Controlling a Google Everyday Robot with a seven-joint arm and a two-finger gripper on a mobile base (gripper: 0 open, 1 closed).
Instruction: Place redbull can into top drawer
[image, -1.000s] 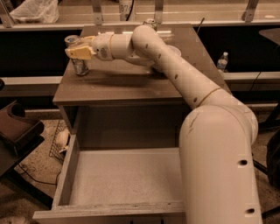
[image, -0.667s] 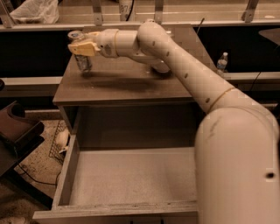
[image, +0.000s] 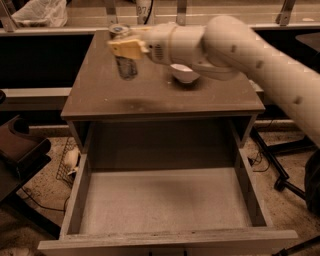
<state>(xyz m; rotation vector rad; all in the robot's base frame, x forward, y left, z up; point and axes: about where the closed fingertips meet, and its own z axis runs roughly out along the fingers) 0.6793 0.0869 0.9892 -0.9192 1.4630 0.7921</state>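
Observation:
The redbull can (image: 126, 65), slim and silvery, hangs in my gripper (image: 128, 49) above the front left part of the brown cabinet top (image: 150, 97); its shadow falls on the top below it. The yellowish fingers (image: 125, 48) are shut around the can's upper part. My arm reaches in from the right. The top drawer (image: 75, 200) is pulled wide open below the cabinet top, toward the front of the view. Its pale grey bottom holds nothing.
A white bowl (image: 184, 73) stands on the cabinet top under my wrist. A plastic bag (image: 37, 12) lies on the shelf behind. A dark seat (image: 20, 150) is at the left. A chair base (image: 285, 182) and cables are on the floor at the right.
The can stood on the cabinet top near the middle of its left edge with my gripper around it. It has since risen off the top and moved to the right with the gripper.

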